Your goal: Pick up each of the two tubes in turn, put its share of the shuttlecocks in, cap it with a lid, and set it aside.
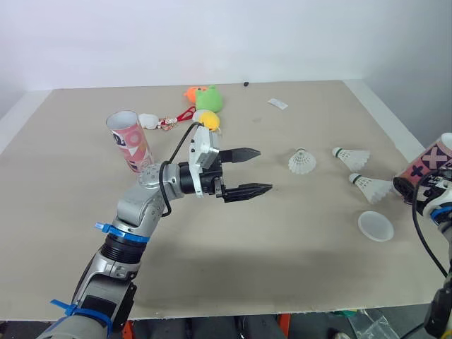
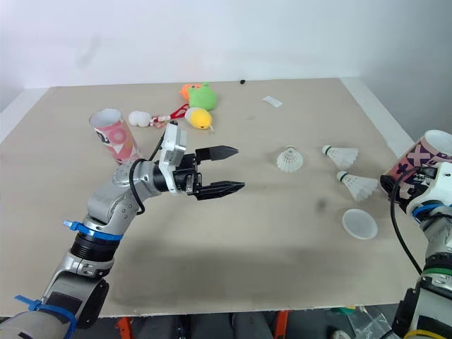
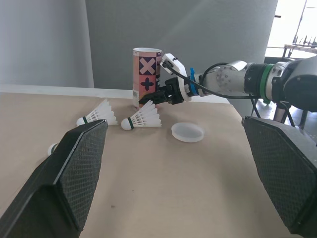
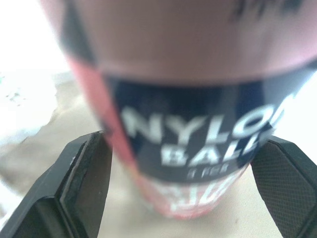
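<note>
While my left gripper hangs over the middle of the table, its two fingers spread wide with nothing between them, my right gripper is open around the cross-patterned tube at the table's right edge. One black finger is at each side of the tube's lower part. It stands upright, open mouth up; whether its base rests on the table I cannot tell.

Three shuttlecocks lie across the table's right half. The nearest shuttlecock sits just past my left fingertips toward the right edge, on its side and untouched. The other two shuttlecocks lie on their sides between it and the cross-patterned tube. A round white lid lies flat near the right edge, closer to the front edge than the shuttlecocks and near my right gripper.

The pink tube stands toward the far left corner — open at the top, beside my left arm and well apart from the spread fingers. Soft toys sit by the far edge.
</note>
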`<act>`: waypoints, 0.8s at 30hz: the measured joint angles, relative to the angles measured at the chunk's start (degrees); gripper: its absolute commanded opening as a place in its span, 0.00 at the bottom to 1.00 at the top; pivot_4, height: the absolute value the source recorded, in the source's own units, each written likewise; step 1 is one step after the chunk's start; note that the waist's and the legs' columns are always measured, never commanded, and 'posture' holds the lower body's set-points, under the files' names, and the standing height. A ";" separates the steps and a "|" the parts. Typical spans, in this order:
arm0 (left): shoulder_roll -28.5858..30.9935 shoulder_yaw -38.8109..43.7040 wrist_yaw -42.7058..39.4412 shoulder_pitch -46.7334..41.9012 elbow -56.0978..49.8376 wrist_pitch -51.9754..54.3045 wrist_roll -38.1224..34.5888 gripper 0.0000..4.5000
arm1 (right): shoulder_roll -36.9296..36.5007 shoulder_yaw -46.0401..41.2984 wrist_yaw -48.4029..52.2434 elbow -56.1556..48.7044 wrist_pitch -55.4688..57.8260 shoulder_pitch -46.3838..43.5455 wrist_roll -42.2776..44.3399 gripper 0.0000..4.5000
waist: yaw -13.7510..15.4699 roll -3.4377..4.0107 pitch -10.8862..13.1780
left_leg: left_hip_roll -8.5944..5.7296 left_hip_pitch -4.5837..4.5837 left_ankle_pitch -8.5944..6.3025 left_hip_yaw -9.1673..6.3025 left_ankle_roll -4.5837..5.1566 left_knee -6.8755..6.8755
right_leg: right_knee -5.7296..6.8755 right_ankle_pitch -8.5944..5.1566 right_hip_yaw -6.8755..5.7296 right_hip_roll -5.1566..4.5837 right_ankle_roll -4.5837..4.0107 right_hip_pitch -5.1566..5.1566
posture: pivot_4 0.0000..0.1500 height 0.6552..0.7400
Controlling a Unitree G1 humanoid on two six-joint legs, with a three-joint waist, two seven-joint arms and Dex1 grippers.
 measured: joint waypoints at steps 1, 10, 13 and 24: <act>-0.04 0.01 -0.08 -0.01 0.01 0.00 -0.01 1.00 | -0.01 -0.24 0.26 -1.22 0.70 0.79 0.44 0.99 | -0.01 0.00 0.00 | 0.00 0.00 0.00 0.00 0.00 0.01 | 0.00 0.01 0.00 0.00 0.01 0.00 | 1.00 0.91; 0.04 0.10 -0.21 0.02 0.01 0.12 -0.21 1.00 | -0.77 -2.47 3.40 -8.12 6.32 7.83 3.21 0.99 | 0.07 0.00 0.00 | -0.01 -0.02 0.00 -0.01 0.00 0.02 | 0.00 0.01 0.02 0.00 0.03 0.01 | 1.00 0.91; 0.22 0.11 -0.22 0.24 -0.25 0.42 -0.63 1.00 | -1.82 -3.38 4.85 -10.95 8.05 10.88 4.18 0.99 | 0.05 0.01 -0.01 | -0.02 0.00 0.00 0.00 0.01 0.02 | 0.00 0.00 0.04 0.02 0.05 0.01 | 1.00 0.91; 10.64 9.34 8.43 19.05 -11.25 6.81 -2.13 1.00 | -4.63 -10.75 25.82 -53.94 21.48 32.46 22.87 0.99 | -1.13 -0.05 0.01 | 0.18 0.18 -0.05 -0.22 0.05 0.03 | 0.04 0.00 -0.11 0.18 0.02 0.16 | 1.00 0.91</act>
